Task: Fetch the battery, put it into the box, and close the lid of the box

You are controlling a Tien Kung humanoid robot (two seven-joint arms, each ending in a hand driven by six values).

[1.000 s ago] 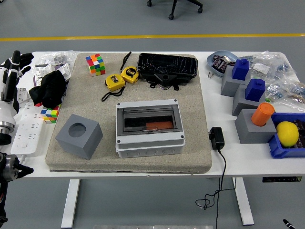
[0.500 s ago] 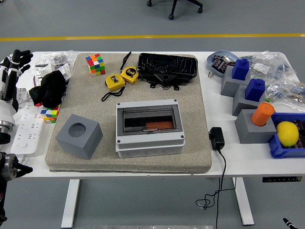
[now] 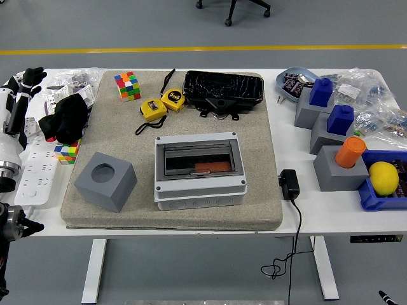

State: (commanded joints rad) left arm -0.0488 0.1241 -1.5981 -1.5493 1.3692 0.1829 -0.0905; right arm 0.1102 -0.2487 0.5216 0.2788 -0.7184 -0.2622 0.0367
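Bench (image 3: 191, 219): white, with a beige mat (image 3: 254, 165) over its middle.

Box (image 3: 200, 170): grey, near the front edge at the mat's centre. Its clear lid (image 3: 198, 159) looks to lie down over the opening. An orange block, taken to be the battery (image 3: 207, 167), shows through the lid inside the box, toward its front.

Judgement: fetching and placing look done, and the lid looks shut or nearly so. Whether it is latched cannot be told. Little seems left beyond confirming the closure.

Left arm (image 3: 11, 136): at the left edge of the bench. Left hand (image 3: 28, 79) sits near the far left corner, holding nothing. Its dark fingers are extended and open. Right arm: not seen.

Change from the earlier pictures: the left hand has opened slightly further. Box, lid and battery are unmoved.
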